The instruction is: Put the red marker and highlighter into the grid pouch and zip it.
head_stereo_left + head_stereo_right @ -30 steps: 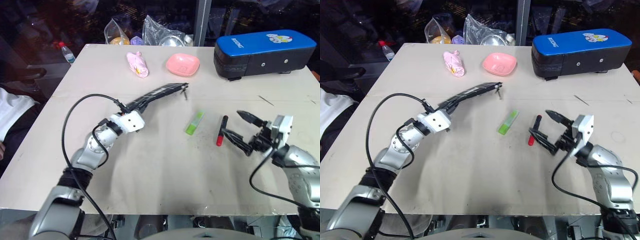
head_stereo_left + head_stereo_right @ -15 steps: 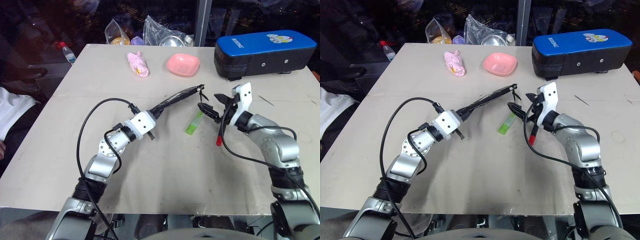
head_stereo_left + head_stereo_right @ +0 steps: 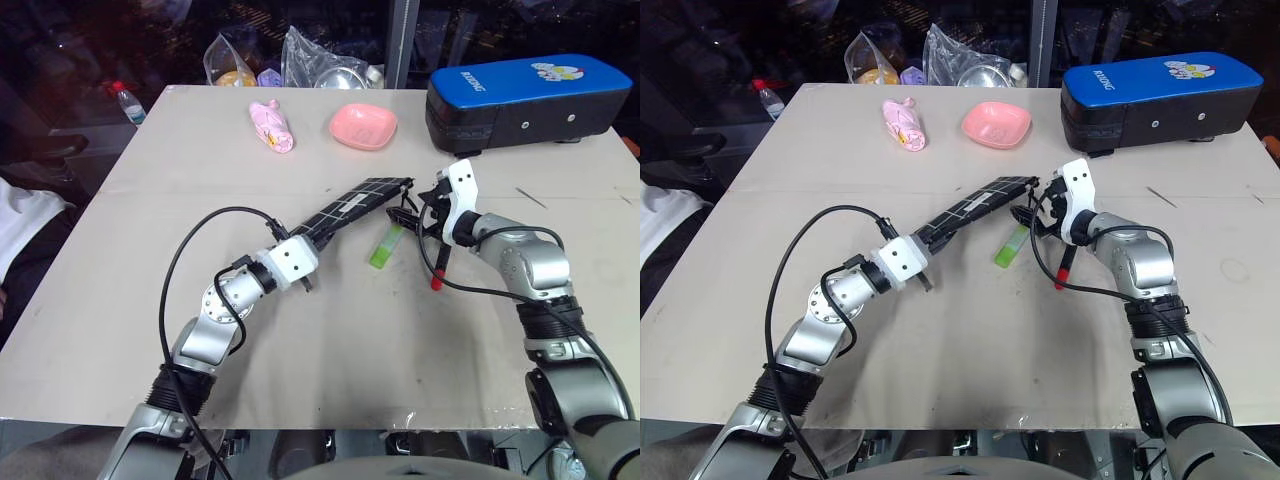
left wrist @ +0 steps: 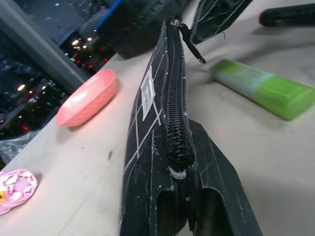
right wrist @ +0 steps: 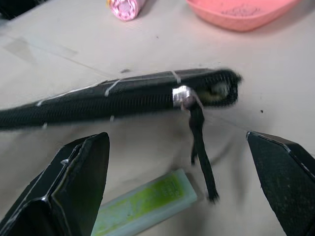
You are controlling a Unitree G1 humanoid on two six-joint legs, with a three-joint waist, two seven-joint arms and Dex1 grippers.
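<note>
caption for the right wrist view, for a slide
Open right gripper facing the grid pouch zipper pull, highlighter below.

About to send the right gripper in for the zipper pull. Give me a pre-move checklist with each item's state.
1. Left gripper shut on the pouch: ok, the pouch is held edge-up, zipper on top.
2. Right gripper open: ok, fingers spread wide.
3. Zipper pull in front of the right gripper: ok, it dangles from the pouch's far end, between the open fingers and not yet touched.
4. Pouch zipped: ok, the zipper looks closed along its length, so it needs opening first.
5. Highlighter and marker within reach: ok, both lie on the table near the pouch's end.
6. Anything already inside the pouch: cannot tell.
</note>
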